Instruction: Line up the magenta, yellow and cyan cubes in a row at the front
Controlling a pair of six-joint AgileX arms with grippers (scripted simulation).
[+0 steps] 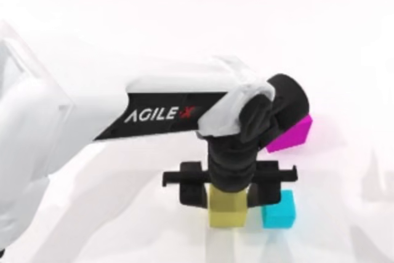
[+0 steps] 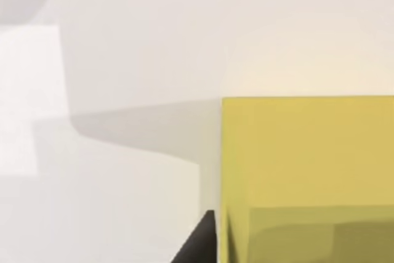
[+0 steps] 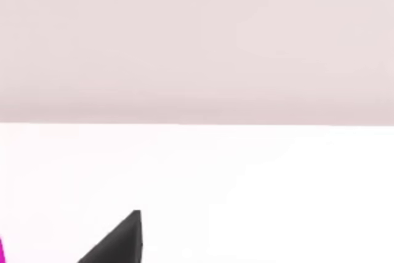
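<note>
The left claw (image 1: 229, 190) grips the yellow cube (image 1: 228, 210) at the bench's front edge, just beside the cyan cube (image 1: 279, 212); the magenta cube (image 1: 292, 135) behind remains unplaced.

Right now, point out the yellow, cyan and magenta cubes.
yellow cube (image 1: 228, 209): top view, top face below the claw.
cyan cube (image 1: 279, 212): top view, top face.
magenta cube (image 1: 292, 135): top view, exposed part beside the wrist.

yellow cube (image 1: 227, 209) front centre | cyan cube (image 1: 279, 212) beside, right | magenta cube (image 1: 291, 135) behind
</note>
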